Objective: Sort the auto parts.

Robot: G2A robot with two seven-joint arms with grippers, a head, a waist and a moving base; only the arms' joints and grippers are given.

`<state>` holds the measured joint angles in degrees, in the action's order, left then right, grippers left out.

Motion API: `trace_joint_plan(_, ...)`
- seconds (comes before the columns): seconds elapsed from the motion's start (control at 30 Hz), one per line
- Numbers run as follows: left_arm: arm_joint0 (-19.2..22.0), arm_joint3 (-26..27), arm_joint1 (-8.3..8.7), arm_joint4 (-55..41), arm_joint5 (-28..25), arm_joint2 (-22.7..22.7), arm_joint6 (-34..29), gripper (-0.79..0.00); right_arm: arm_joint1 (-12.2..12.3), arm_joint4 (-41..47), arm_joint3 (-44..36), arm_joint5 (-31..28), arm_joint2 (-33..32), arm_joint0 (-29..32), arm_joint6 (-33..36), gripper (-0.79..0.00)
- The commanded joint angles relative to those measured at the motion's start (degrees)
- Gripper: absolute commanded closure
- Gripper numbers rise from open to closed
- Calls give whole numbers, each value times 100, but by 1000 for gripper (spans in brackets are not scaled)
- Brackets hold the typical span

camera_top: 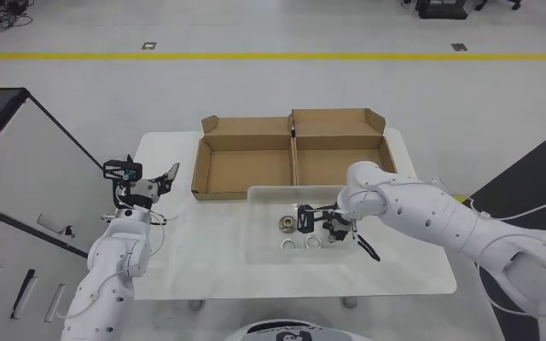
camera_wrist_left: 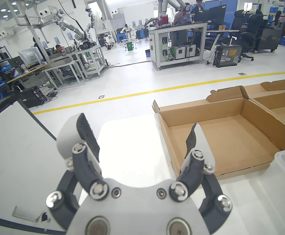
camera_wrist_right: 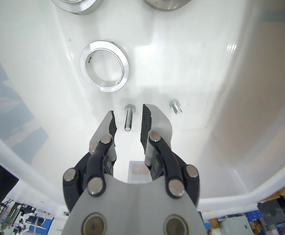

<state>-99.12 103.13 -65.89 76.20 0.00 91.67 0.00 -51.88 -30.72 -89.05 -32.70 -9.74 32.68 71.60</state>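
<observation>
R pincer [camera_wrist_right: 128,109] sits low inside the white tray [camera_wrist_right: 224,133], fingers apart w/ a modest gap. We see the long bolt [camera_wrist_right: 128,119] lying flat betw. its two pads, head pointing out toward the tips. We can't tell if either pad touches it. The short bolt [camera_wrist_right: 176,107] lies just outside one finger. A silver ring [camera_wrist_right: 104,66] lies flat just beyond the tips, w/ a second ring [camera_wrist_right: 75,7] & third ring [camera_wrist_right: 165,4] farther out. L pincer [camera_wrist_left: 138,121] hangs wide apart, nothing in it, over the table [camera_wrist_left: 133,153]. The cardboard box [camera_wrist_left: 222,138] lies ahead of it, off toward the R pincer's side.
</observation>
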Motion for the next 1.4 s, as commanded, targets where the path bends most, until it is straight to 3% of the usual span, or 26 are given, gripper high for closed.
trace_joint_plan(0.0, 0, 0, 0, 0, 0, 0, 0, -785, -10, -4, 15, -3, 0, 11, -4, -182)
trace_joint_plan(0.07, 0, 0, 0, 0, 0, 0, 0, -785, -23, 2, 34, -2, 0, 11, -2, -34)
trace_joint_plan(0.1, 0, 0, 0, 0, 0, 0, 0, -785, -27, 6, 43, 1, 0, 16, 1, 0)
trace_joint_plan(0.43, 0, 0, 0, 0, 0, 0, 0, -785, 38, 135, -80, 71, 0, -99, 71, 0)
trace_joint_plan(0.9, 0, 0, 0, 0, 0, 0, 0, -785, 768, 652, -1336, -79, -23, -628, -80, 0)
trace_joint_plan(1.07, 0, 0, 0, 0, 0, 0, 0, -785, 992, 809, -1348, -505, -135, -618, -506, 0)
trace_joint_plan(1.37, 0, 0, 0, 0, 0, 0, 0, -785, 1353, 93, -1062, -1638, -524, -337, -1652, 0)
